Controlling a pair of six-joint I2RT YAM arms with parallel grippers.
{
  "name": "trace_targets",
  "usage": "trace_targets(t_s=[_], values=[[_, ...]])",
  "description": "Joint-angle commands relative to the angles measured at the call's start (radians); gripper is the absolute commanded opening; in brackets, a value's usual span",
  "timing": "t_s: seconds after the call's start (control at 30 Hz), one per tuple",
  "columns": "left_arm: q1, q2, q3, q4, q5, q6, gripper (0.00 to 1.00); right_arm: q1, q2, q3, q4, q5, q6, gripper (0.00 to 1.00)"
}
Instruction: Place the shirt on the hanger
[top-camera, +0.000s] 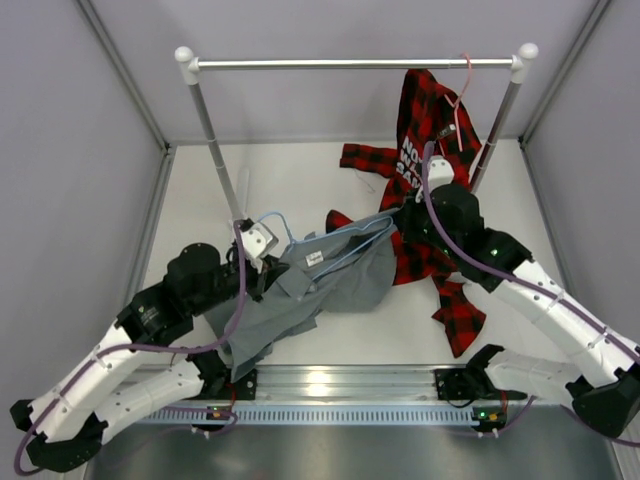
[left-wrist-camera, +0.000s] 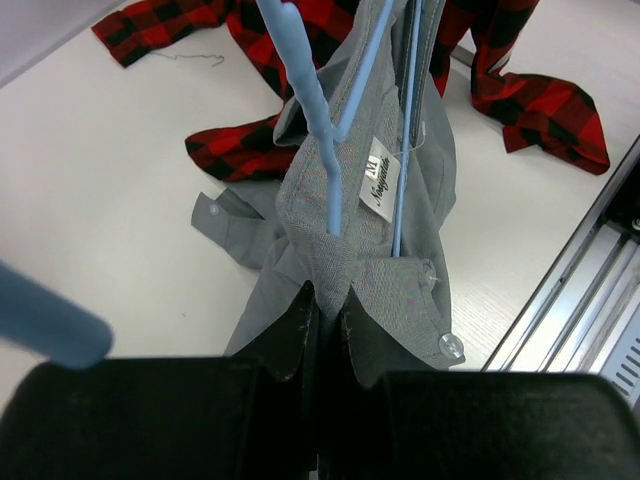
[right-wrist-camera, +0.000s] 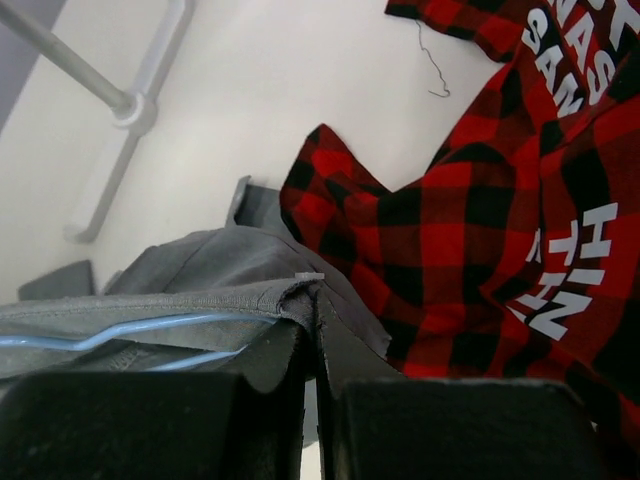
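Note:
The grey shirt (top-camera: 335, 280) is stretched between both grippers above the table, and one end droops toward the front edge. The light-blue hanger (top-camera: 352, 243) runs inside it, with its hook (top-camera: 277, 222) sticking out by the left gripper (top-camera: 266, 262). In the left wrist view, the left gripper (left-wrist-camera: 325, 300) is shut on the collar of the shirt (left-wrist-camera: 400, 200), and the hanger (left-wrist-camera: 310, 90) passes through the neck by the label. In the right wrist view, the right gripper (right-wrist-camera: 315, 315) is shut on a hem of the shirt (right-wrist-camera: 210, 265), and the hanger's wire (right-wrist-camera: 130, 328) shows under the cloth.
A red-and-black plaid shirt (top-camera: 430, 125) hangs from a pink hanger (top-camera: 462, 90) on the rack's rail (top-camera: 350, 63) and spills onto the table behind the right arm. The rack's left post (top-camera: 215, 140) stands behind the left gripper. A metal rail (top-camera: 340, 385) lines the front edge.

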Motion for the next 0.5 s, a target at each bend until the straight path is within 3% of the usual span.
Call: trace_targets(t_s=[0.0,0.1,0.2,0.3,0.47], values=[[0.001,0.018,0.053,-0.047,0.002,0.027,0.00,-0.021,0.019,0.084,-0.021,0.089,-0.071,0.00],[0.001,0.063,0.088,-0.065,-0.001,0.032,0.00,0.022,0.037,0.120,-0.034,0.099,-0.088,0.00],[0.000,0.104,0.113,-0.087,0.010,0.028,0.00,0.109,0.086,0.206,-0.106,0.254,-0.121,0.00],[0.000,0.135,0.130,-0.087,-0.102,0.001,0.00,0.131,0.131,0.261,-0.175,0.225,-0.118,0.00],[0.000,0.169,0.162,-0.081,-0.239,-0.101,0.00,0.143,0.101,0.201,-0.160,0.145,-0.074,0.00]])
